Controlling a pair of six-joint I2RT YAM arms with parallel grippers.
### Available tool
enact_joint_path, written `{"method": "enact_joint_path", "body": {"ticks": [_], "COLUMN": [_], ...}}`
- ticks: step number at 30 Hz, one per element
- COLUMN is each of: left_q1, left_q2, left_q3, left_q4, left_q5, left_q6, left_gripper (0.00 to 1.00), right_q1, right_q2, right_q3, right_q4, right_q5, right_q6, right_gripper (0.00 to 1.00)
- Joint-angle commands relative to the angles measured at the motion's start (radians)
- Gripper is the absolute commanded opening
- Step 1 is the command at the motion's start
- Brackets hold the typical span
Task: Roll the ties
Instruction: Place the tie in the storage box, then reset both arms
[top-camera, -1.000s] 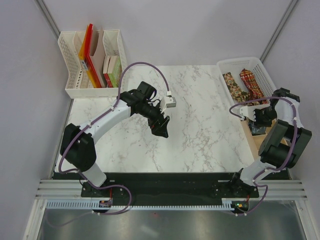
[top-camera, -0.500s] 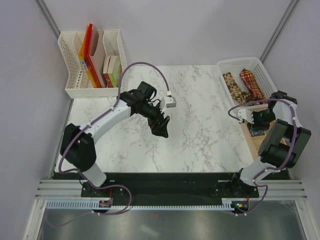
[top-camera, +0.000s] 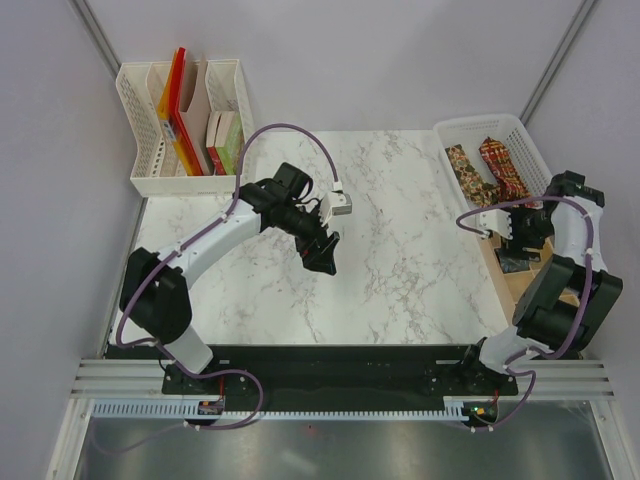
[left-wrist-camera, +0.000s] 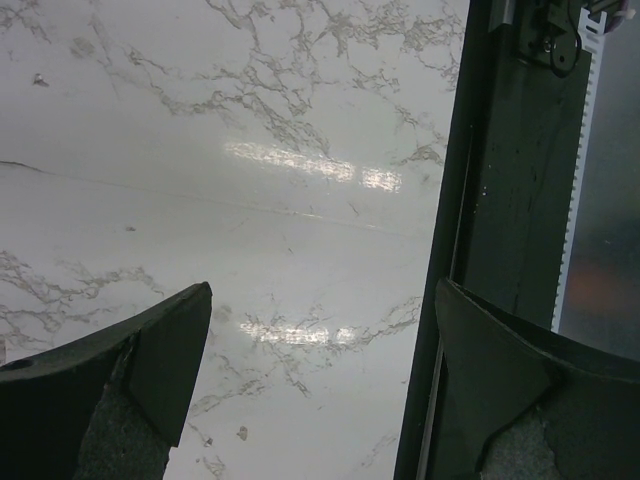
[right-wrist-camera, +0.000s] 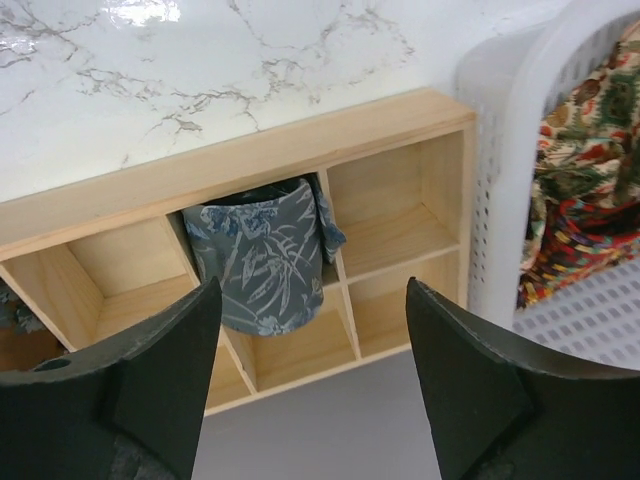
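A rolled grey-blue tie (right-wrist-camera: 265, 255) with a leaf pattern stands in a middle compartment of the wooden divider box (right-wrist-camera: 300, 140), one end sticking up. My right gripper (right-wrist-camera: 312, 385) hovers just above it, open, with nothing between its fingers; in the top view the right gripper (top-camera: 517, 236) is over the box at the table's right edge. A brown-gold tie (top-camera: 466, 172) and a red tie (top-camera: 503, 168) lie loose in the white basket (top-camera: 455, 130). My left gripper (top-camera: 322, 252) hangs open over the bare marble; in its own view the left gripper (left-wrist-camera: 320, 390) holds nothing.
A white rack (top-camera: 140, 185) with coloured books and folders stands at the back left. The white basket's wall (right-wrist-camera: 495, 200) sits right beside the wooden box. The black base rail (left-wrist-camera: 510, 200) runs along the table's near edge.
My right gripper has opened and let go of the rolled tie, which stays in the compartment. The right arm's elbow shifted slightly. The left arm has not moved.
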Motion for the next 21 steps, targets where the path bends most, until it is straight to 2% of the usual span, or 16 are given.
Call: {"method": "enact_joint_path", "body": {"ticks": [1, 3, 6, 9, 10, 12, 13, 14, 16, 17, 19, 20, 21], "left_q1": [-0.008, -0.006, 0.016, 0.067, 0.081, 0.133, 0.157, 0.180, 0.245, 0.283, 0.319, 0.352, 0.363], "left_q2": [-0.064, -0.081, -0.103, -0.115, -0.121, -0.130, -0.147, -0.155, -0.178, -0.185, -0.211, -0.221, -0.225], "left_q3": [0.006, -0.002, -0.011, -0.013, -0.014, -0.016, -0.019, -0.022, -0.027, -0.028, -0.036, -0.039, -0.050], "left_q4": [0.001, 0.010, 0.033, 0.044, 0.048, 0.048, 0.050, 0.053, 0.054, 0.056, 0.056, 0.056, 0.054], "left_q5": [-0.016, -0.042, -0.073, -0.064, -0.065, -0.067, -0.059, -0.038, -0.039, -0.053, -0.055, -0.055, -0.056], "left_q6": [-0.027, -0.045, -0.096, -0.148, -0.162, -0.189, -0.200, -0.209, -0.223, -0.229, -0.242, -0.249, -0.263], "left_gripper": [1.00, 1.00, 1.00, 1.00, 1.00, 1.00, 1.00, 1.00, 1.00, 1.00, 1.00, 1.00, 1.00], "right_q1": [0.006, 0.006, 0.018, 0.078, 0.126, 0.186, 0.257, 0.297, 0.416, 0.452, 0.543, 0.561, 0.573], "right_q2": [-0.078, -0.093, -0.119, -0.137, -0.153, -0.174, -0.199, -0.208, -0.214, -0.214, -0.211, -0.208, -0.205], "right_q3": [0.061, 0.080, 0.123, 0.153, 0.149, 0.132, 0.108, 0.095, 0.077, 0.072, 0.063, 0.061, 0.057], "right_q4": [-0.083, -0.113, -0.127, -0.069, -0.038, 0.092, 0.147, 0.257, 0.322, 0.382, 0.448, 0.509, 0.535], "right_q5": [-0.086, -0.123, -0.221, -0.278, -0.284, -0.292, -0.288, -0.258, -0.214, -0.180, -0.141, -0.118, -0.109], "right_q6": [-0.681, -0.677, -0.603, -0.372, -0.207, -0.001, 0.108, 0.367, 0.571, 0.783, 1.005, 1.205, 1.324], "right_gripper": [0.83, 0.98, 0.98, 0.98, 0.98, 0.98, 0.98, 0.98, 0.98, 0.98, 0.98, 0.98, 0.98]}}
